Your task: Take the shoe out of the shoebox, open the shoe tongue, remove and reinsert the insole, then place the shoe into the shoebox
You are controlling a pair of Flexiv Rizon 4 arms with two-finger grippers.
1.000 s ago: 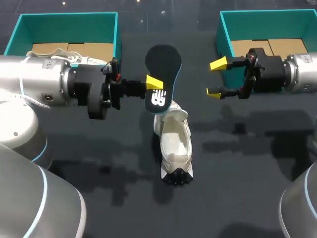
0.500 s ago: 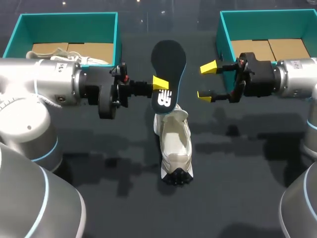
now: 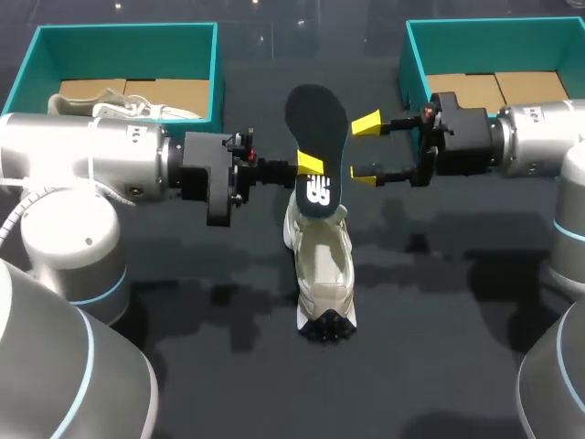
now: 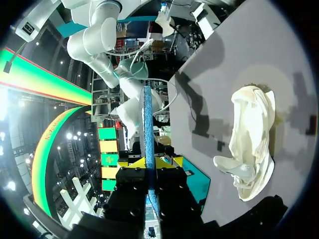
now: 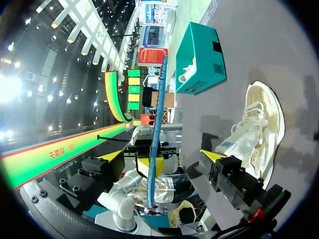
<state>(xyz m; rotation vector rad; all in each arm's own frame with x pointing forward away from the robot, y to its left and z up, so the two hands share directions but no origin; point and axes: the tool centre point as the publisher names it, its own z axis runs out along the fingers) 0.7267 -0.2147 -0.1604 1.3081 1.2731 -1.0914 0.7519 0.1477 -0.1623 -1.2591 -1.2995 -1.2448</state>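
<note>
Left gripper (image 3: pixel 311 166) clenched on the dark insole (image 3: pixel 315 119) at its printed end, a yellow tip on either face. Right gripper (image 3: pixel 365 149) released, jaws spread wide, nothing held. The insole's far edge lies just ahead of its tips, and from the right wrist it lines up edge-on with the gap between the fingers, not touching either. Count: one insole; two shoes, one white shoe (image 3: pixel 324 265) on the table (image 3: pixel 439 347) just below the insole, one more (image 3: pixel 128 108) in the left shoebox (image 3: pixel 119 37); two teal boxes, counting the right shoebox (image 3: pixel 494 41).
</note>
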